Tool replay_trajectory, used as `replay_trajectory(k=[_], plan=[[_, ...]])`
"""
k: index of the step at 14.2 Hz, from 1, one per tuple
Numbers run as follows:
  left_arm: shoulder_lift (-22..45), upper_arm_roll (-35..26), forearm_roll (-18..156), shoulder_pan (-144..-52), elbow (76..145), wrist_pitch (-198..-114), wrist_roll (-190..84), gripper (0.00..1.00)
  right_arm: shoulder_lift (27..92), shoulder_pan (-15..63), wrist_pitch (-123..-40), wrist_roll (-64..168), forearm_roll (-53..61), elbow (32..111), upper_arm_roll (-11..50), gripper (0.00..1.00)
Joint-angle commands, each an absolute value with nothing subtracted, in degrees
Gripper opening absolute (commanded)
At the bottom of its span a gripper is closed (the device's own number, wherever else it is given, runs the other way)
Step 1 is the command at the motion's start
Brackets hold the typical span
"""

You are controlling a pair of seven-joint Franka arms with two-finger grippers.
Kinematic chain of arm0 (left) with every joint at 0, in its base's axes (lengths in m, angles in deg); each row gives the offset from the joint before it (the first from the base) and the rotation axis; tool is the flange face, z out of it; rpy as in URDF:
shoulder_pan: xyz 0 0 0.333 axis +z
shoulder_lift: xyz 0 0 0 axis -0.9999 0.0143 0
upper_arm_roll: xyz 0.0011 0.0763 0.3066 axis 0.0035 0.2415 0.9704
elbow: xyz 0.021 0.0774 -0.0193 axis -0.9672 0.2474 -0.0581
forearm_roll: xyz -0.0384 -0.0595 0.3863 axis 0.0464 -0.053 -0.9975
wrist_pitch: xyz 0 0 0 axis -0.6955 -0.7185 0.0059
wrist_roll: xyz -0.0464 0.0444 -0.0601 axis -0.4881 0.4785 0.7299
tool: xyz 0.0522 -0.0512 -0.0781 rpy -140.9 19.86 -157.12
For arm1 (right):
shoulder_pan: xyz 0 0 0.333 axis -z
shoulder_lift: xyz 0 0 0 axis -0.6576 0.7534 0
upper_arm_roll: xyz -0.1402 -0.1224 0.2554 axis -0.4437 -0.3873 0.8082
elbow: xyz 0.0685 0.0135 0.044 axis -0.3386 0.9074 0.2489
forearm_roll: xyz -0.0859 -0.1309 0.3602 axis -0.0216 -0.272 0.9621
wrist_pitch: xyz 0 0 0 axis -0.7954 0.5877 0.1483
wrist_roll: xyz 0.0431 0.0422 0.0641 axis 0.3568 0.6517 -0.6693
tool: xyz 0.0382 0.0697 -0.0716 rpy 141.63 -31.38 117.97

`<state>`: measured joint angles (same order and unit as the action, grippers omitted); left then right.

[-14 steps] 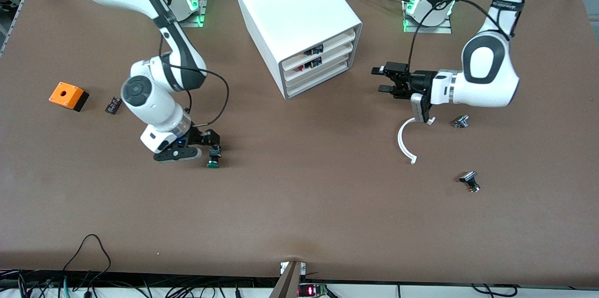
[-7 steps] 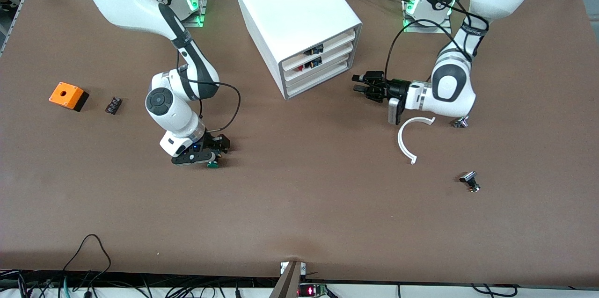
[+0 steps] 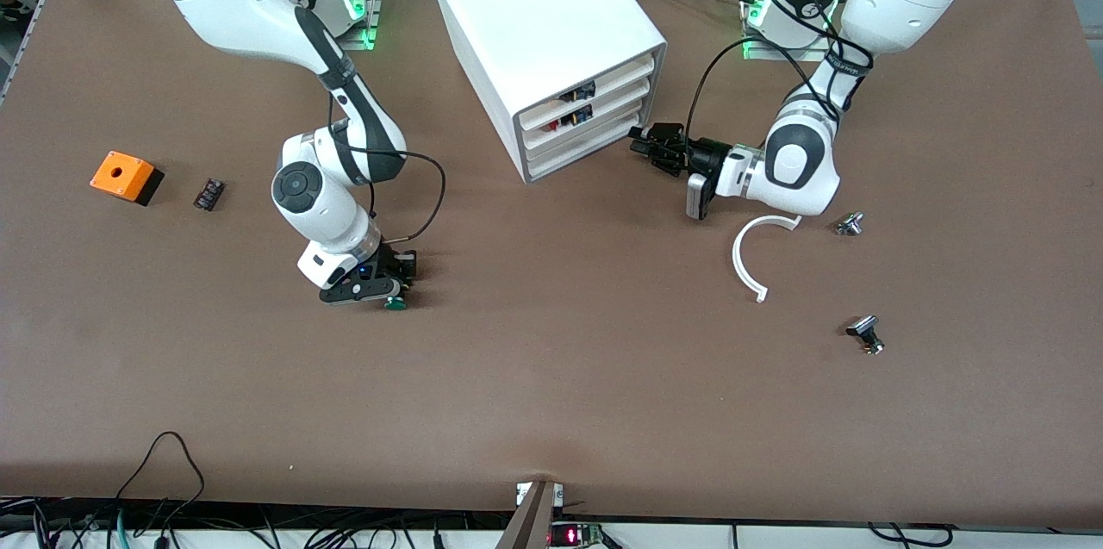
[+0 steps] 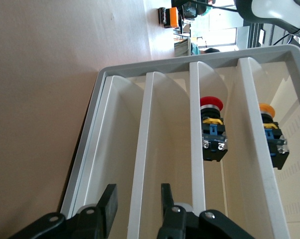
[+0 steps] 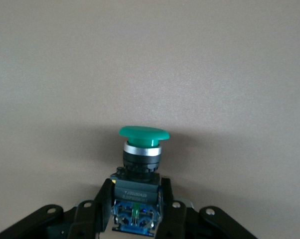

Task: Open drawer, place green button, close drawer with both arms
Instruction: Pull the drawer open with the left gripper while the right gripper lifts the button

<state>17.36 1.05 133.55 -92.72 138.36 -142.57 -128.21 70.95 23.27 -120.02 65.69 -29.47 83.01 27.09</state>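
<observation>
Front cam high, facing robots; left wrist cam close on cabinet (image 4: 140, 149), right wrist on table (image 5: 150, 59).

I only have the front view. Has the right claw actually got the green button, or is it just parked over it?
Observer: The right wrist view shows the right claw shut on the button, fingers against both sides of its black body, green cap pointing away from the claw.
Operator: And the left claw at the cabinet, has it gripped anything?
Observer: No. The left claw is open, with a white drawer edge standing between its fingers.
Operator: What's in the drawers above that?
Observer: A red-capped button in one and a yellow-capped button in the next.
</observation>
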Motion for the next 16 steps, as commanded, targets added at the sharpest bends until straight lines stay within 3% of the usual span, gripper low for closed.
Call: replay_trajectory(k=[1,9,10,11,12,16], plan=[[19.2,-0.8,135.1,-92.5,137.8,-142.5,-129.6,0.44,70.5,22.8,-114.6,66.6,-28.6,80.2,26.8,0.00],[23.3,-3.2,139.5,-93.8,138.3,-142.8,-129.7,0.40,70.8,22.7,-81.9,83.0,-28.6,59.3,26.7,0.00],[23.6,-3.2,139.5,-94.2,138.4,-142.8,-129.7,0.35,70.7,22.7,-79.2,84.9,-28.5,57.6,26.7,0.00],[23.6,-3.2,139.5,-94.4,138.4,-142.7,-129.9,0.09,70.6,22.7,-77.2,86.4,-28.6,56.0,26.8,0.00],[23.7,-3.2,139.5,-94.6,138.4,-142.7,-129.8,0.00,70.7,22.6,-74.9,88.5,-28.6,53.8,26.8,0.00],[23.8,-3.2,139.5,-94.4,138.1,-142.5,-128.8,0.00,70.6,20.5,-68.2,97.5,-28.9,45.4,26.8,0.00]])
